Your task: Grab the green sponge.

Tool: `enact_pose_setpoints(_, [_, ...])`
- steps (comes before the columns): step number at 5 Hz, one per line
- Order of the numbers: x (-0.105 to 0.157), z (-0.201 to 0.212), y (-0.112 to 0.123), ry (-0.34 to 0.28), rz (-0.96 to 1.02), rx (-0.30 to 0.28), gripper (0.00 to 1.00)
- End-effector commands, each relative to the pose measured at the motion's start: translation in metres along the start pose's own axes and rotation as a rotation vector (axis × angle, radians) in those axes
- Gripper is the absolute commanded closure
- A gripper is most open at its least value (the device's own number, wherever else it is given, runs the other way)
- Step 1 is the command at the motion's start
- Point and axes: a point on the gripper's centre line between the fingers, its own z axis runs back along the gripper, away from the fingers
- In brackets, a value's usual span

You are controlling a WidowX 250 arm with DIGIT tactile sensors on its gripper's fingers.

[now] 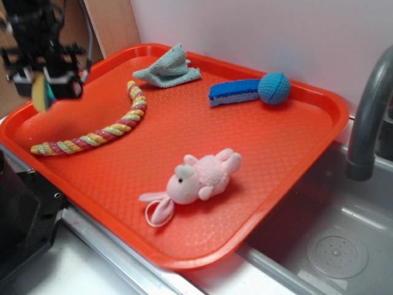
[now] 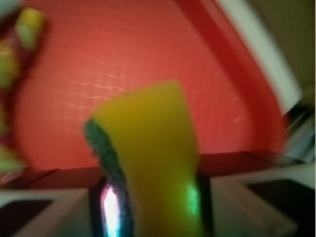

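The green sponge (image 2: 148, 153), yellow foam with a dark green scouring layer on its left face, fills the wrist view, pinched between my two fingers. In the exterior view the same green sponge (image 1: 43, 93) hangs blurred above the tray's far-left corner, held in my gripper (image 1: 50, 89), which is shut on it. The sponge is lifted off the orange tray (image 1: 184, 123).
On the tray lie a multicoloured rope toy (image 1: 104, 132), a pale teal cloth (image 1: 169, 67), a long two-tone blue sponge (image 1: 233, 92), a blue knitted ball (image 1: 274, 88) and a pink plush rabbit (image 1: 199, 179). A grey faucet (image 1: 368, 110) and sink (image 1: 338, 246) sit at the right.
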Motion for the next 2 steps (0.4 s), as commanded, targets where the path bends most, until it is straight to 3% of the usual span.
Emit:
enact_pose_setpoints(1, [-0.006,0.091,-0.028,-0.118,-0.242,-0.042,1.00])
enact_pose_setpoints(2, [-0.023,0.108,-0.051,-0.113,-0.341,-0.039,1.00])
